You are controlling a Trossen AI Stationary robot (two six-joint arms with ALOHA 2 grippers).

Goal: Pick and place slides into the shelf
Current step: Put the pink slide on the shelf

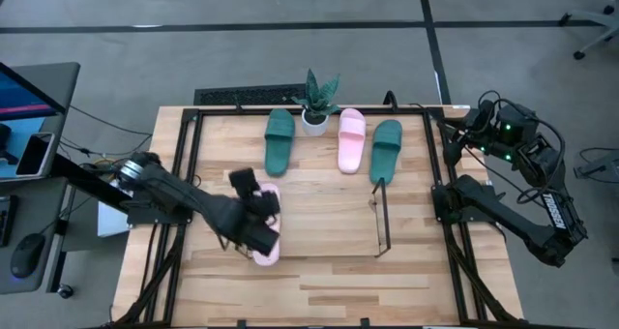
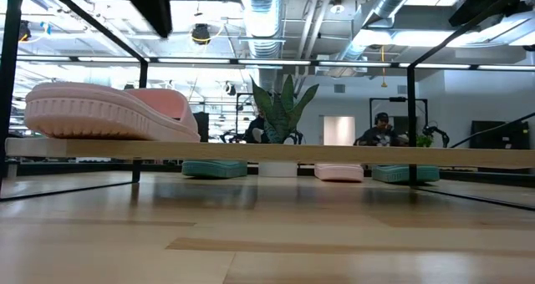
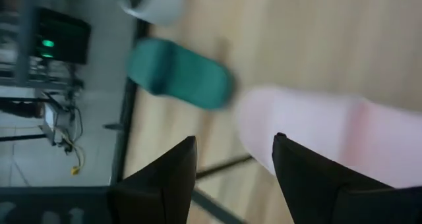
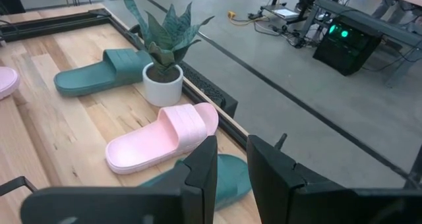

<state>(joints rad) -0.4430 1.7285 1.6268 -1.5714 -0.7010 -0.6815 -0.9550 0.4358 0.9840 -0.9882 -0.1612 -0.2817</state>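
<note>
The left tool (image 1: 259, 216) hovers directly over a pale pink slide (image 1: 268, 248) near the middle-left of the counter (image 1: 329, 271), its two dark fingers (image 3: 165, 178) spread apart with nothing clamped between them. In the left wrist view the pink foam lies just beyond one fingertip, not between the two. That slide is soft pink with a ridged sole edge and a wide strap, lying flat. The left arm reaches in high from the counter's left edge, angled across the wood.

The wooden shelf on black wire ends (image 1: 381, 218) stands across the middle, with the pale pink slide on its left end. Along the far edge lie a dark green slide (image 1: 280, 139), a second pink slide (image 1: 351, 139) and another green slide (image 1: 386, 150), with a small potted plant (image 1: 316, 104) between the first green one and the pink one.

The right tool (image 4: 231, 168) waits off the counter's far right corner, its fingers only slightly parted and empty
</note>
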